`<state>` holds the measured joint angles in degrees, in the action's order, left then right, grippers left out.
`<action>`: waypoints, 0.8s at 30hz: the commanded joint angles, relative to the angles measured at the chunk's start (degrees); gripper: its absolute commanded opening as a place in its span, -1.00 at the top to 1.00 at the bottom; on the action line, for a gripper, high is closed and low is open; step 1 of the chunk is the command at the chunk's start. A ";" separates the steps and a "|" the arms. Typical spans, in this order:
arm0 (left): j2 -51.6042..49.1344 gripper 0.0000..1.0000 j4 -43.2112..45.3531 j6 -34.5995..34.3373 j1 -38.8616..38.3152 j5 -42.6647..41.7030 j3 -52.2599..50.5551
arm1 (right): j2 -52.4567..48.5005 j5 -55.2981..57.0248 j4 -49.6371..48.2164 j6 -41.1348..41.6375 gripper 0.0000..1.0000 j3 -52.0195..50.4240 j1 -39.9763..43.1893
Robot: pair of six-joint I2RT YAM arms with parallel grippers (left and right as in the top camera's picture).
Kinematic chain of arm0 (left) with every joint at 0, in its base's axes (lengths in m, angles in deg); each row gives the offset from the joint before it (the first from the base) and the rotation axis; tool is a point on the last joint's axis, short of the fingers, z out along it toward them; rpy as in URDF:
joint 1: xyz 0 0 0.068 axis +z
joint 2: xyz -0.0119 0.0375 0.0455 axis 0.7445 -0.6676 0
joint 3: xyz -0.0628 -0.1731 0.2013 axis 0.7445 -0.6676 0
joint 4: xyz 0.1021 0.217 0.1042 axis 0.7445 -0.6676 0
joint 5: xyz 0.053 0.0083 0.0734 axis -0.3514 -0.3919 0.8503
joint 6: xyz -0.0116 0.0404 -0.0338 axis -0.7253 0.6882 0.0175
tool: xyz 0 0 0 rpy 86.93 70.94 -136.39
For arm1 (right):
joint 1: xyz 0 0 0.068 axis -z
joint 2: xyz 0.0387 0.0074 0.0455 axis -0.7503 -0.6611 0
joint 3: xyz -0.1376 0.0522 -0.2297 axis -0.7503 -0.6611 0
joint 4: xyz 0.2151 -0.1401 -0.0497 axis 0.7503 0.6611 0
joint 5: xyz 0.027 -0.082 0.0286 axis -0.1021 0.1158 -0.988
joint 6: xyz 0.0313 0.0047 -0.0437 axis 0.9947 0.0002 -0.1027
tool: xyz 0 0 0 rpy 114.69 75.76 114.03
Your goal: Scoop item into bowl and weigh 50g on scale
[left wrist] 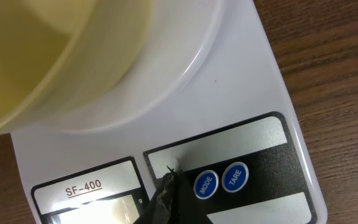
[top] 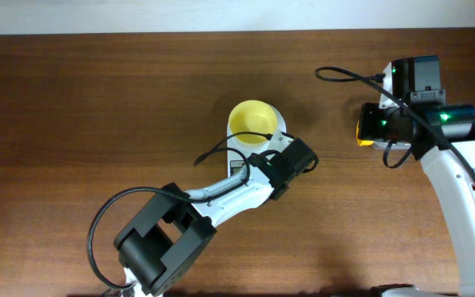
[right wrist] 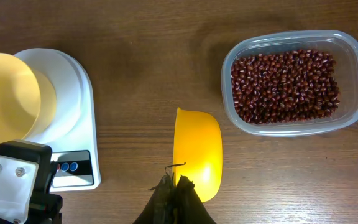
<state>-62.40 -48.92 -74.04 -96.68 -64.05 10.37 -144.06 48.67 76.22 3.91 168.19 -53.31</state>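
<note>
The pale-yellow bowl (top: pixel 251 120) stands empty on the white scale (top: pixel 236 147). In the left wrist view the bowl (left wrist: pixel 55 50) fills the top left, above the scale's (left wrist: pixel 253 68) front panel. My left gripper (left wrist: pixel 169 179) is shut, and its tips touch the panel just left of the blue MODE button (left wrist: pixel 206 184); overhead it (top: pixel 280 163) covers the scale's front. My right gripper (right wrist: pixel 174 185) is shut on the bright yellow scoop (right wrist: pixel 197 149), which is empty. The red-brown beans (right wrist: pixel 284 84) lie in a clear tub to its right.
The clear tub (right wrist: pixel 353 56) stands on the wood table right of the scoop; overhead my right arm (top: pixel 411 115) hides it. A blue TARE button (left wrist: pixel 235 177) sits beside MODE. The left arm (right wrist: pixel 14 180) shows at the scale's front.
</note>
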 commanded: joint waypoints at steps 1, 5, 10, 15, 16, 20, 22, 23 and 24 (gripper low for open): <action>-0.74 1.00 -0.09 -0.70 -0.02 0.20 -0.55 | -0.09 0.70 0.09 -0.42 0.92 1.25 0.26; -1.44 1.00 0.20 -0.66 -0.02 0.20 -0.55 | -0.09 0.68 0.07 -0.39 0.92 1.25 0.26; -1.49 1.00 -0.04 0.13 -0.02 0.04 -0.55 | -0.09 0.68 0.09 -0.39 0.92 1.25 0.26; -1.75 1.00 0.15 0.15 -0.02 -0.24 -0.55 | -0.09 0.66 0.26 -0.39 0.92 1.25 0.26; -2.25 1.00 0.24 0.17 -0.02 -0.26 -0.55 | -0.09 0.68 0.28 -0.39 0.92 1.25 0.26; -2.38 1.00 0.35 0.15 -0.02 -0.26 -0.55 | -0.09 0.68 0.28 -0.39 0.92 1.25 0.26; -2.45 1.00 0.28 0.15 -0.02 -0.26 -0.55 | -0.09 0.68 0.24 -0.39 0.92 1.25 0.26; -2.56 1.00 0.17 0.15 -0.02 -0.26 -0.55 | -0.09 0.68 0.26 -0.39 0.92 1.25 0.26; -2.56 1.00 0.11 0.15 -0.02 -0.26 -0.55 | -0.09 0.68 0.26 -0.39 0.92 1.25 0.26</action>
<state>-63.04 -48.59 -74.00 -96.70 -64.00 10.37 -144.06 48.67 76.29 3.89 168.19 -53.31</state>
